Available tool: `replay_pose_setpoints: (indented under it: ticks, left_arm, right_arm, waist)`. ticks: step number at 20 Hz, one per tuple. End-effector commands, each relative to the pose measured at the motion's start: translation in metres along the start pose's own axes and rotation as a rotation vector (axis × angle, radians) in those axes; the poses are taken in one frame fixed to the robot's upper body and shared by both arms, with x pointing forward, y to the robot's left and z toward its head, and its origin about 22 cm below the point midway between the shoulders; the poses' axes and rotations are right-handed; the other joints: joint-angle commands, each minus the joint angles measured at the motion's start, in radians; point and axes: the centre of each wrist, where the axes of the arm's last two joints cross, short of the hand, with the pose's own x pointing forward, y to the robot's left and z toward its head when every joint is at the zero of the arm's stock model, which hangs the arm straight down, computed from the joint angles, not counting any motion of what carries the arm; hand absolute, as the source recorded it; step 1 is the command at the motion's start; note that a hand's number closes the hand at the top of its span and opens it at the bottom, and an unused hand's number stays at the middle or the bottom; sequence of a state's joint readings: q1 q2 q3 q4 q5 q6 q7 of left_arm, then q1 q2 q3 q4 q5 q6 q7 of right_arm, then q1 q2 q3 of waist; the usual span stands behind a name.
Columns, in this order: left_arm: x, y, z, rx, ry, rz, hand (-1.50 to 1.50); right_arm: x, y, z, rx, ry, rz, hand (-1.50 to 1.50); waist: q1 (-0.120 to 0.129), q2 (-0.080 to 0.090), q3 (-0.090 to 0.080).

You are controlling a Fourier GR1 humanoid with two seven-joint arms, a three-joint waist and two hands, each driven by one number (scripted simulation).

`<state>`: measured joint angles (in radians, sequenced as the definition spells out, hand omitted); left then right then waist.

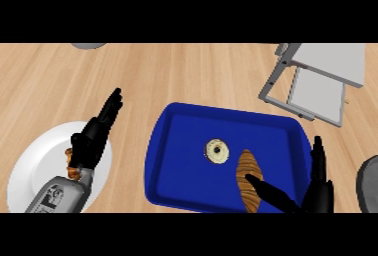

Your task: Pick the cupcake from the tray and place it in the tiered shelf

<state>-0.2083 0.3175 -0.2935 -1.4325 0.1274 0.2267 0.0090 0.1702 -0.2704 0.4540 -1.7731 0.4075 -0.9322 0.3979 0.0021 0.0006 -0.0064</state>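
Wooden counter (184,70); blue tray (184,150), seemingly round cupcake (217,151).

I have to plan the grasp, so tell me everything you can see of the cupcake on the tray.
The cupcake is small and round, seen from above: a pale cream ring with a dark centre. It stands upright on the floor of the blue tray, near its middle, close to the left of a long brown pastry. Nothing holds it: the right hand is open over the tray's lower right part, short of the cupcake.
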Motion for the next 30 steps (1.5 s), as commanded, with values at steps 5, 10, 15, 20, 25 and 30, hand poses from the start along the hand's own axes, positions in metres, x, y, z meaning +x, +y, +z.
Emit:
replay_pose_setpoints:
  ticks: [5,10,15,20,25,30]
  left_arm:
    - [-0.004,-0.001,0.0,-0.015,0.012,-0.004,0.0]
    - [-0.005,0.0,0.003,-0.026,0.001,-0.011,0.0]
    - [-0.001,0.001,-0.006,-0.004,-0.005,-0.002,0.0]
    - [-0.002,-0.01,-0.007,-0.008,0.016,-0.001,0.0]
    - [-0.011,-0.001,-0.006,0.007,0.016,0.008,0.0]
    - [-0.02,0.01,-0.002,0.01,-0.007,0.001,0.0]
  right_arm:
    - [0.034,-0.005,-0.014,0.24,0.137,0.342,-1.5]
    - [0.078,0.007,-0.015,0.286,0.21,0.542,-1.5]
    - [0.128,0.041,0.006,0.302,0.246,0.58,-1.5]
    - [0.151,0.07,0.021,0.317,0.238,0.6,-1.5]
    - [0.157,0.077,0.027,0.275,0.208,0.617,-1.5]
    - [0.152,0.078,0.011,0.244,0.248,0.622,-1.5]
  waist:
    - [0.013,0.002,-0.005]
    - [0.021,-0.003,-0.004]
    - [0.01,-0.003,0.002]
    - [0.001,-0.004,0.003]
    - [-0.006,-0.005,0.004]
    - [-0.004,-0.002,0.005]
